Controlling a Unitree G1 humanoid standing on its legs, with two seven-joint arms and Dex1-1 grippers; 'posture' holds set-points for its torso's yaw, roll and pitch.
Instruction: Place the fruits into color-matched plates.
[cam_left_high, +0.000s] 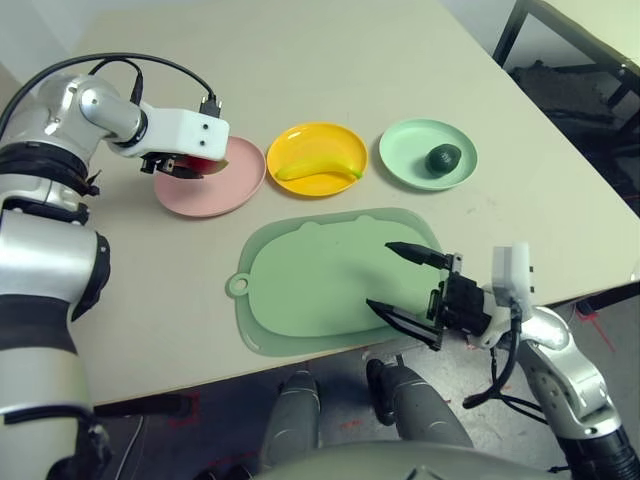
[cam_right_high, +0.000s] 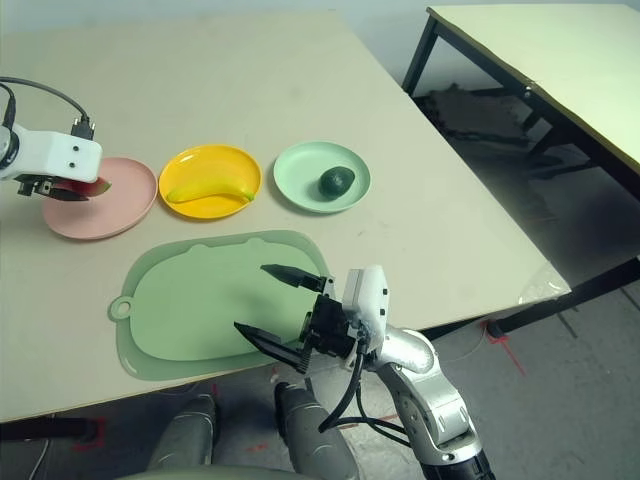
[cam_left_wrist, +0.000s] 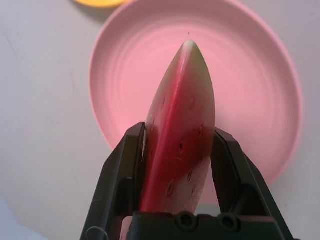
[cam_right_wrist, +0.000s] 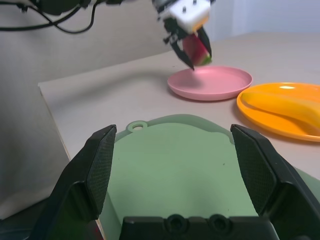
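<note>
The desk has a plain beige top, and near its front edge lies a pale green cutting mat with a small ring tab at one corner. Taking that mat as the landmark: three plates sit in a row just beyond its far edge. The pink plate is off the mat's far left corner, the orange-yellow plate is straight beyond the mat and carries the banana, and the mint green plate is off the mat's far right corner and carries the avocado.

The left claw hangs above the pink plate, clear of it, its black fingers clamped on the flat sides of the watermelon wedge, whose green-tipped point faces the plate.

The right claw hovers over the mat's near right corner with its jaws spread wide and nothing between them.

To the right of the mat, past the desk's edge, a grey floor shows, and a second desk on black legs stands there.
</note>
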